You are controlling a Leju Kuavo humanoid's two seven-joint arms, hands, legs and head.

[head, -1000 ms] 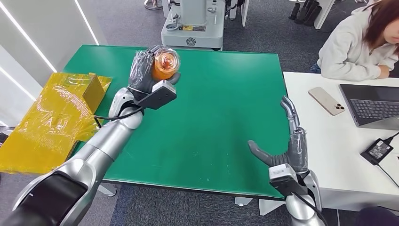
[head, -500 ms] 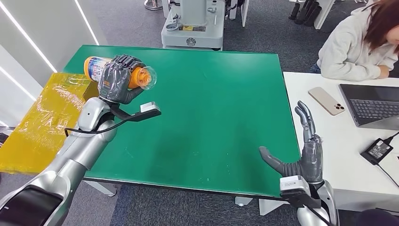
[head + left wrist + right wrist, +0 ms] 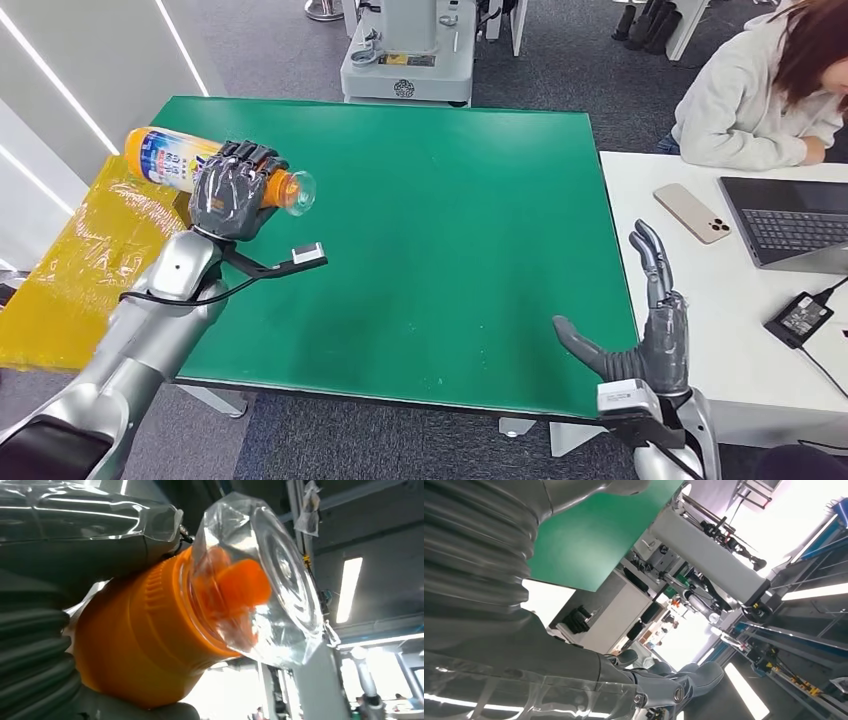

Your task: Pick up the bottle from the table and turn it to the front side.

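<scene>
The bottle (image 3: 180,165) is gripped lying sideways by the left hand (image 3: 232,197) over the tabletop's (image 3: 450,200) far left edge, cap rightward, while the right hand (image 3: 655,335) is kept released near right.

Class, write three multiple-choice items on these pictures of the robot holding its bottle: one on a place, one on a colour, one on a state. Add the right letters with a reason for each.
1. Over which part of the green table is the bottle held?
A. its left edge
B. its middle
C. its right edge

2. What colour is the bottle's cap under the clear cover?
A. blue
B. orange
C. white

3. How is the right hand?
A. gripping the bottle
B. open, holding nothing
C. pressing on the phone

Answers:
1 A, since the left hand holds the bottle over the table's left edge, beside the yellow wrapped box.
2 B, since the left wrist view shows an orange cap inside clear plastic.
3 B, since its fingers are spread apart with nothing in them, by the table's right edge.
</scene>
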